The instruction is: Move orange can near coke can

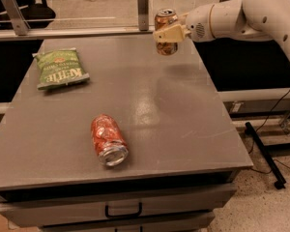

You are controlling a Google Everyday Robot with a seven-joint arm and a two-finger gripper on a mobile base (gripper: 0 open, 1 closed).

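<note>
Evidently the gripper point(165, 34) is clamping the orange can point(165, 18) around its mid-body, holding it upright and well clear of the table point(193, 129), well beyond the coke can point(108, 140) and to its right. Being a thin-walled drink can, it is likely light, smooth and easy to dent, so a moderate squeeze at the middle is suiting it better than a hard pinch. The coke can is lying on its side and could roll if nudged. Bare tabletop is stretching right of the coke can and behind it. The chip bag point(62, 68) is lying well beyond it to the left. The table's near edge is running close in front of the coke can, so its far or right side is looking safer for the set-down.
</note>
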